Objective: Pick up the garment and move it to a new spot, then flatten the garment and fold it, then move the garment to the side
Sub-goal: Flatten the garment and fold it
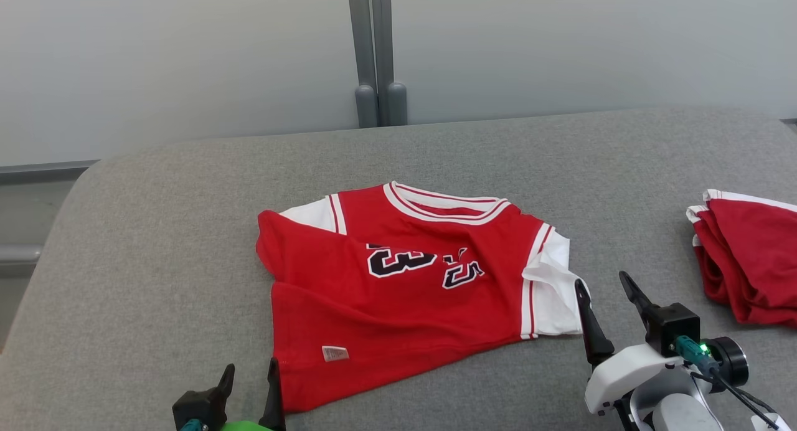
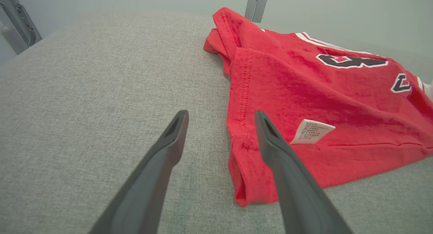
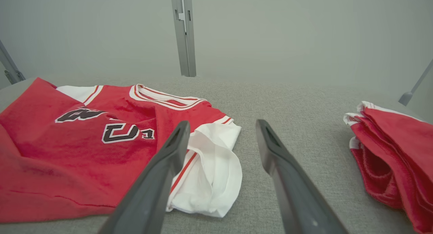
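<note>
Ideally the left gripper (image 1: 251,372) and right gripper (image 1: 603,281), fingers spread wide and empty, should pinch the garment (image 1: 398,294) at hem corner (image 2: 242,180) and white sleeve (image 3: 216,166) together, lifting evenly.

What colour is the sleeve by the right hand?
The sleeve is white, red-striped; clearest in right wrist view.

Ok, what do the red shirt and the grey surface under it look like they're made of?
Red shirt: looks like soft knit fabric, matte, slightly fuzzy; it creases and folds limply, with stitched hems and a sewn care tag. Grey surface: seems a woven upholstery-type cloth, matte and heathered, with a fine visible weave; rounded edges suggest padding, though that is a guess.
</note>
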Robot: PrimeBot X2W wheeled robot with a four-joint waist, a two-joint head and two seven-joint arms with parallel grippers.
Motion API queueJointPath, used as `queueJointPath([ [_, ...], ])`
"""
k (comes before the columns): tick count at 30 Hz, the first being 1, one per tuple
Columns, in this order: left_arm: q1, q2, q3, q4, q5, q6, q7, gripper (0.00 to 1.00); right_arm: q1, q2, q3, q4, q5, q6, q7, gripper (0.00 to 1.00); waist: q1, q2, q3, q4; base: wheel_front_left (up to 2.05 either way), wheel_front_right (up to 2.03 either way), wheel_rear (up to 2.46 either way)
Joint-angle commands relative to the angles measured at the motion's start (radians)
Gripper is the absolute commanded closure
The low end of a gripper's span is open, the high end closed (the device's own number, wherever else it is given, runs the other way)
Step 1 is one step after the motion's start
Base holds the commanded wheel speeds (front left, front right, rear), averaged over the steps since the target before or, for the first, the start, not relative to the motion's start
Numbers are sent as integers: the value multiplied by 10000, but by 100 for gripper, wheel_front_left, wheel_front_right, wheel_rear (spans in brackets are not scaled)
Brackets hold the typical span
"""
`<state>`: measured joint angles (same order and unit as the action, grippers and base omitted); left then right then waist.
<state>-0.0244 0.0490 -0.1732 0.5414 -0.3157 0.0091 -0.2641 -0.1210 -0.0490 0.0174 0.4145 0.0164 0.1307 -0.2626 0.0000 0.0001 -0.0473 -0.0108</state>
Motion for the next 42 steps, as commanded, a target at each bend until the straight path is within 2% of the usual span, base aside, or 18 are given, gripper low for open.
queueJointPath([
  [1,105,34,-59,54,-70,51,2,0,147,-35,13,21,-25,-1,-30,0,0,-1,-7,-19,0,0,0],
  [13,-95,34,-128,0,-153,165,2,0,-18,-32,-12,212,142,-1,-30,0,0,-1,158,-104,0,0,0],
  [23,-425,34,-570,683,-1340,-146,2,0,-303,-31,246,196,114,-1,-30,0,0,-1,728,-205,0,0,0],
  [34,-701,35,-645,619,-1727,-445,2,0,-484,-31,293,249,18,-1,-30,0,0,-1,1029,-300,0,0,0],
  [35,-695,35,-673,657,-1743,-473,2,18,-504,-29,293,265,28,-1,-30,0,0,-1,1026,-300,0,0,0],
  [36,-692,35,-700,717,-1780,-516,2,55,-523,-31,290,273,30,-1,-30,0,0,-1,1029,-298,0,0,0],
  [37,-723,35,-726,757,-1805,-534,2,73,-544,-31,278,277,34,-1,-30,0,0,-1,1036,-289,0,0,0],
  [38,-754,35,-756,800,-1827,-557,1,100,-556,-31,269,276,42,-1,-30,0,0,-1,1045,-279,0,0,0],
  [42,-860,35,-736,954,-2005,-629,2,100,-668,-29,220,275,37,-1,-30,0,0,-1,1115,-191,0,0,0],
])
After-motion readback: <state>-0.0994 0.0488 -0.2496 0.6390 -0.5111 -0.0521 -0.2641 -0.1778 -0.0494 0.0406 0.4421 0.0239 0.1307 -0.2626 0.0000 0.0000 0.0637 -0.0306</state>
